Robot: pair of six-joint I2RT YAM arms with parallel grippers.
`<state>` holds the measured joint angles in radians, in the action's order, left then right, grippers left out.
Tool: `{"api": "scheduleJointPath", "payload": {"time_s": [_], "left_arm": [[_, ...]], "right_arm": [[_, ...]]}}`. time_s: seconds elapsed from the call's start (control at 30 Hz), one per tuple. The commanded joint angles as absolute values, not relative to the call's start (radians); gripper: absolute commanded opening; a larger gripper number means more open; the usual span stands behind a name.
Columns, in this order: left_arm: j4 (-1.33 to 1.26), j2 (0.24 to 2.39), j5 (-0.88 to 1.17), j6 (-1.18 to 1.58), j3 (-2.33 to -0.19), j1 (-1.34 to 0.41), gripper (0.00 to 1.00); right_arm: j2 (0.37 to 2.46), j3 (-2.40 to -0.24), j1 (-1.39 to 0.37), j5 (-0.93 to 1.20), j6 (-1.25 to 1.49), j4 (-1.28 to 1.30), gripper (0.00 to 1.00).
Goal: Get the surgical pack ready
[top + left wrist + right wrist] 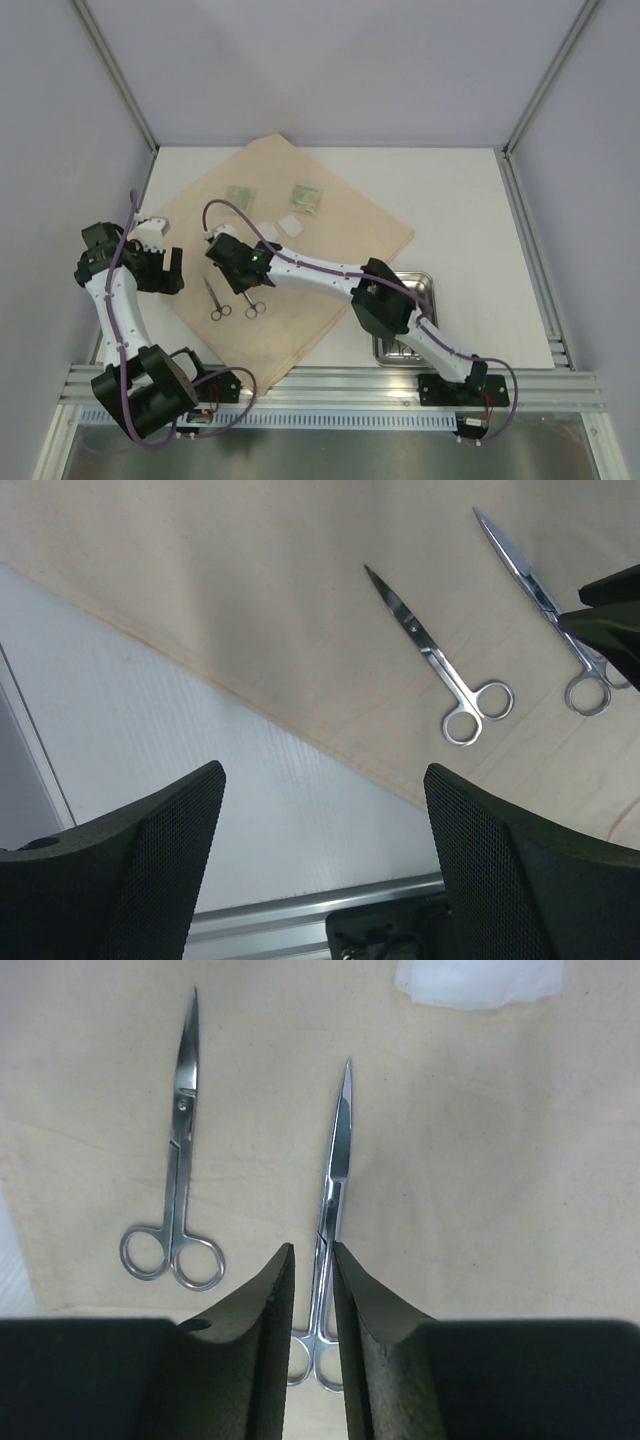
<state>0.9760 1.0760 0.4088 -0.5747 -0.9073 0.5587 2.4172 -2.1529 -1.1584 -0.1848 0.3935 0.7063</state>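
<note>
Nearest us, the steel tray rests on the desk beside the tan cloth. On the cloth, the right gripper straddles one pair of scissors, jaws barely parted, apparently not pinching. We would lift straight up, leaving it parallel to the other scissors. The left gripper hangs spread wide, empty. Beyond lie white pads and green packets.

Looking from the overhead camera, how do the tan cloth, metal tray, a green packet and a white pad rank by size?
1. tan cloth
2. metal tray, partly hidden by the right arm
3. green packet
4. white pad, only slightly smaller than the packet
</note>
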Motion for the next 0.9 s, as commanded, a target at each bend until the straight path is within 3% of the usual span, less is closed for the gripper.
{"api": "scheduleJointPath", "payload": {"time_s": [0.0, 0.33, 0.57, 0.7, 0.77, 0.8, 0.87], "left_arm": [[0.977, 1.063, 0.42, -0.595, -0.913, 0.568, 0.91], [0.969, 1.065, 0.417, -0.592, -0.91, 0.568, 0.91], [0.973, 1.072, 0.413, -0.595, -0.919, 0.568, 0.91], [0.968, 1.075, 0.407, -0.595, -0.923, 0.568, 0.91], [0.973, 1.078, 0.402, -0.592, -0.931, 0.568, 0.91], [0.973, 1.08, 0.4, -0.594, -0.933, 0.568, 0.91], [0.973, 1.078, 0.399, -0.594, -0.934, 0.568, 0.91]], "right_arm": [[2.496, -2.218, -1.161, -0.196, 0.367, 0.81, 0.24], [2.64, -2.347, -1.161, -0.178, 0.385, 1.023, 0.27], [2.613, -2.283, -1.161, -0.227, 0.387, 1.101, 0.29], [2.585, -2.26, -1.161, -0.146, 0.371, 1.1, 0.32], [2.579, -2.261, -1.161, -0.126, 0.371, 1.111, 0.22], [2.576, -2.257, -1.163, -0.129, 0.373, 1.114, 0.12], [2.554, -2.244, -1.161, -0.133, 0.376, 1.109, 0.07]]}}
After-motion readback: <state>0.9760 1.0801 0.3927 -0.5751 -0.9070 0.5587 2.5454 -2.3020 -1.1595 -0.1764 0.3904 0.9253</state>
